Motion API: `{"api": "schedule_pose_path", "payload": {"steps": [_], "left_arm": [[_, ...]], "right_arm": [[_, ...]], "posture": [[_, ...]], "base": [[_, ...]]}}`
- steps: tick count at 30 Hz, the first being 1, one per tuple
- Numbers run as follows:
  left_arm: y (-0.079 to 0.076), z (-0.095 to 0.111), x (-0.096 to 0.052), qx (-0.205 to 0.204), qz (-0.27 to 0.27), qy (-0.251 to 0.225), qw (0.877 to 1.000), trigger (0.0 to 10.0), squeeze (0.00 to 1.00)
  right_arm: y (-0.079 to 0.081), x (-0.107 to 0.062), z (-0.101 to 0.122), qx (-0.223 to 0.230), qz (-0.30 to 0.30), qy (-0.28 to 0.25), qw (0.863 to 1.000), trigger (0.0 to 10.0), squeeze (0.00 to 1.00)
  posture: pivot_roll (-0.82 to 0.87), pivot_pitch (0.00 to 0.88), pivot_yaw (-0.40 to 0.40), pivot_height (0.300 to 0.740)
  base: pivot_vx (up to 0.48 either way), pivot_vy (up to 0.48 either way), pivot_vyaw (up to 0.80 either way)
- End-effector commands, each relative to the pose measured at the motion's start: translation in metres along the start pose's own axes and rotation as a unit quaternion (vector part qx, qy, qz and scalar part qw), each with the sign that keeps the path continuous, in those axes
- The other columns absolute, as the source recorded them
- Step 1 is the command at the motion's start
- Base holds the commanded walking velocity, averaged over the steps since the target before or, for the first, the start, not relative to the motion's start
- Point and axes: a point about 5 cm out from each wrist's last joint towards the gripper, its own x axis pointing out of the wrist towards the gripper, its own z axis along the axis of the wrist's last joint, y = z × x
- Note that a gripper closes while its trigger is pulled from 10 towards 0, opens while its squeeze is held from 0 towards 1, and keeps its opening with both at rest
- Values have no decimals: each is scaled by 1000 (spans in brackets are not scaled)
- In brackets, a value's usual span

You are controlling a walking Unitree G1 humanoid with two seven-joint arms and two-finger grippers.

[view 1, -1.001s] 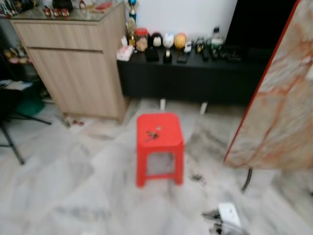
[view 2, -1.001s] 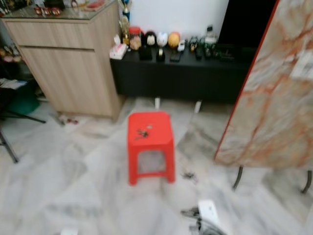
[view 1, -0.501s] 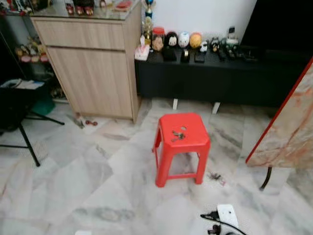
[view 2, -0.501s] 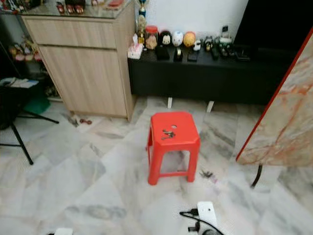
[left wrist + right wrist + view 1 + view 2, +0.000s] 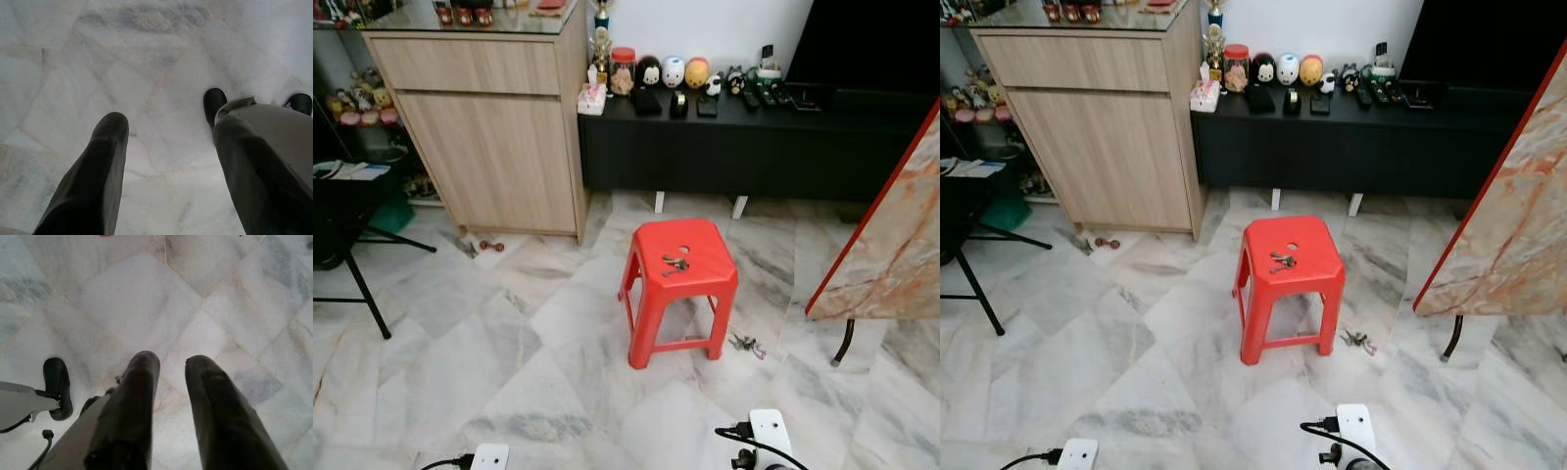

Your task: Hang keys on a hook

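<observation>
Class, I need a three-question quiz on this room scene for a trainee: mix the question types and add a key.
1. True or false: the keys lie on the red stool.
2. What lies on the floor just right of the stool? A) a second bunch of keys B) a cup C) a shoe
3. Fill in: the black bench stands to the ____ of the wooden cabinet.

Key: 1 true; 2 A; 3 right.

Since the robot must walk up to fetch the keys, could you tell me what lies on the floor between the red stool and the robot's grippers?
In the left eye view, bare marble floor separates the red stool from the robot's grippers.
</observation>
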Motion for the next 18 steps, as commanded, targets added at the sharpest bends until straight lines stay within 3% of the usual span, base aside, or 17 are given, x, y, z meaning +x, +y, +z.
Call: {"api": "schedule_pose_path", "payload": {"steps": [1,14,15,18], "left_arm": [[-2,-4,0,1,-3,9,1000,10000,0],[-3,-8,-1,-2,-5,23,1000,10000,0],[-7,-9,0,0,-7,24,1000,10000,0],[-10,-9,0,2,-9,24,1000,10000,0]], "right_arm": [[-2,0,3,7,-3,-5,1000,10000,1000],[-2,0,3,1,-2,-4,1000,10000,1000],[-3,0,3,-1,-4,-3,1000,10000,0],[-3,0,3,0,-6,-2,1000,10000,0]], "posture": [[-15,0,-37,740],[-16,0,-38,740],[-16,0,-38,740],[-16,0,-38,740]], "base": [[0,0,0],[0,0,0],[0,0,0],[0,0,0]]}}
